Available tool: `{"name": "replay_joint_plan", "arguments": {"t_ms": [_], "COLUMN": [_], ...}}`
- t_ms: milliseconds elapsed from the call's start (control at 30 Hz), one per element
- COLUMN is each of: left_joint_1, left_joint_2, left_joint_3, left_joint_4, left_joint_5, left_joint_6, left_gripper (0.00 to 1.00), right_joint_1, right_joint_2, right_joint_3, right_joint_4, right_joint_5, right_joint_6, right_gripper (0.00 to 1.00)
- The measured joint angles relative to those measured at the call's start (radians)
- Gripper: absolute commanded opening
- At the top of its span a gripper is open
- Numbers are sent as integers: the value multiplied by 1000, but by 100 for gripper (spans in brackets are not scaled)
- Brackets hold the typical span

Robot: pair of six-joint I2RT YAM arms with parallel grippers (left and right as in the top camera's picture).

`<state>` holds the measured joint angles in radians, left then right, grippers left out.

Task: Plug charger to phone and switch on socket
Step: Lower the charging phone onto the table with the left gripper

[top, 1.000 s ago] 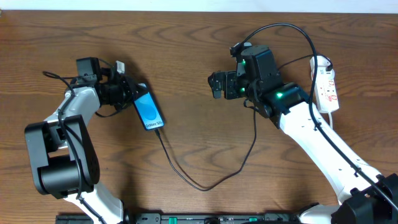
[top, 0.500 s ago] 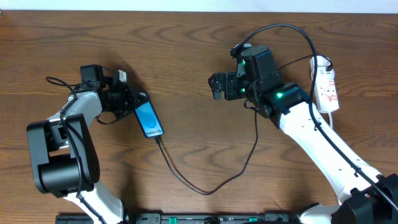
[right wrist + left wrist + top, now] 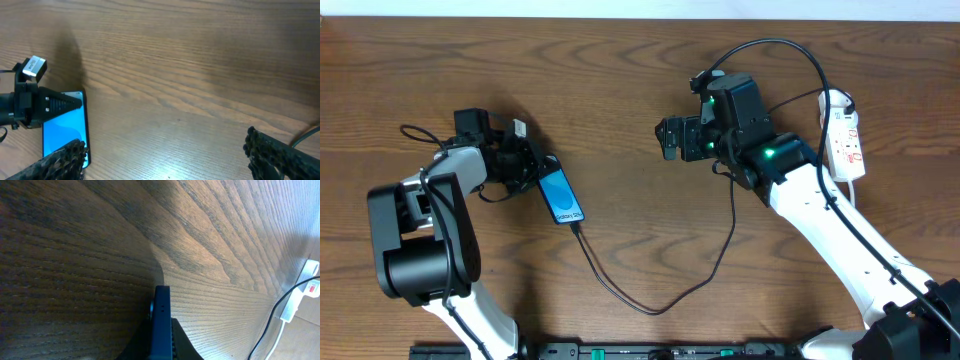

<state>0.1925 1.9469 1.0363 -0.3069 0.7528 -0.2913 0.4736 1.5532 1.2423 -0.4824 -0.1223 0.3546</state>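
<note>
phone point(image 3: 563, 195) clamped in left gripper point(image 3: 544, 170) (charger point(image 3: 658, 311) attached)

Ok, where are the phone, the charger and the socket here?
phone point(image 3: 561, 196): overhead view, middle of its blue screen.
charger point(image 3: 656, 311): overhead view, lowest bend of the cable.
socket point(image 3: 847, 140): overhead view, white body of the strip.

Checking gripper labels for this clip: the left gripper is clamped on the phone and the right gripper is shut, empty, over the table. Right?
The right gripper is open, not shut: the right wrist view shows its fingers spread wide, gripping nothing. The left gripper does clamp the phone.
</note>
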Motion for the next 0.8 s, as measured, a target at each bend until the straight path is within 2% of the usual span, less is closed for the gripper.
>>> {"name": "replay_joint_plan", "arguments": {"t_ms": [400, 533, 800], "left_joint_1": [0, 0, 0], "left_joint_2": [2, 2, 2], "left_joint_3": [0, 0, 0], "left_joint_4": [-2, -9, -16], "left_joint_5": [4, 3, 4], "left_joint_6": [0, 0, 1], "left_gripper": [8, 14, 17], "right_joint_1": [0, 0, 0], "right_joint_2": [0, 0, 0], "right_joint_3": [0, 0, 0], "right_joint_4": [0, -1, -1], "right_joint_5": [0, 0, 0], "right_joint_6": [0, 0, 0], "right_gripper": [99, 99, 99]}}
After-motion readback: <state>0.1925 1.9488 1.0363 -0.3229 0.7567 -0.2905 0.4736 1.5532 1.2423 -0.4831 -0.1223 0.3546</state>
